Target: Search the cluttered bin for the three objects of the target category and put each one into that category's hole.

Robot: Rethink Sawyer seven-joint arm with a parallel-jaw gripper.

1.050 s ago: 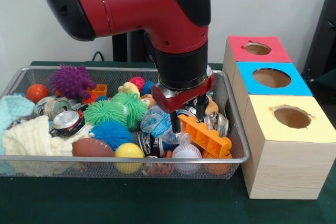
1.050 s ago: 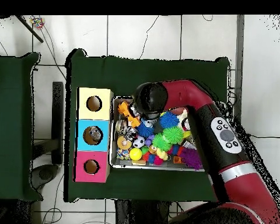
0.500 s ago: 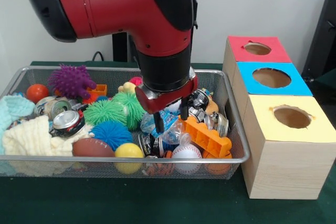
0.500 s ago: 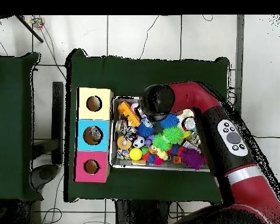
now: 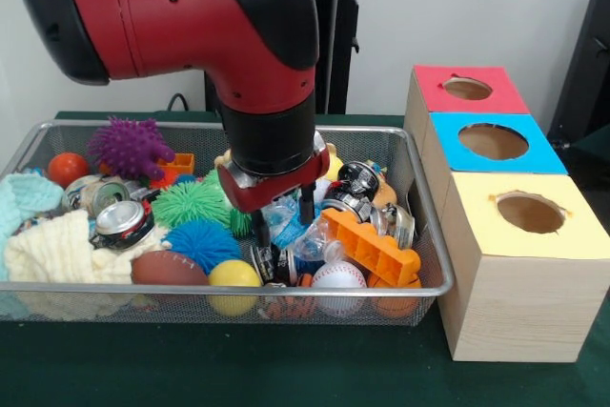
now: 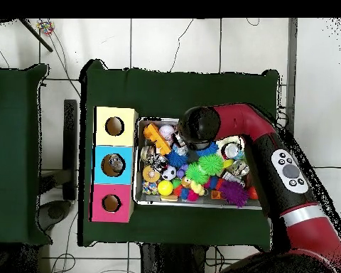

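Sliding sideways across the bin (image 5: 434,285), away from the boxes (image 5: 515,264), the gripper (image 5: 281,223) now hangs over the crumpled bottle (image 5: 286,221) beside the orange brick (image 5: 372,247), its two fingers parted and empty. Which category is wanted is unclear. One item shows inside the blue hole (image 6: 115,164); the rest of the sorting remains.
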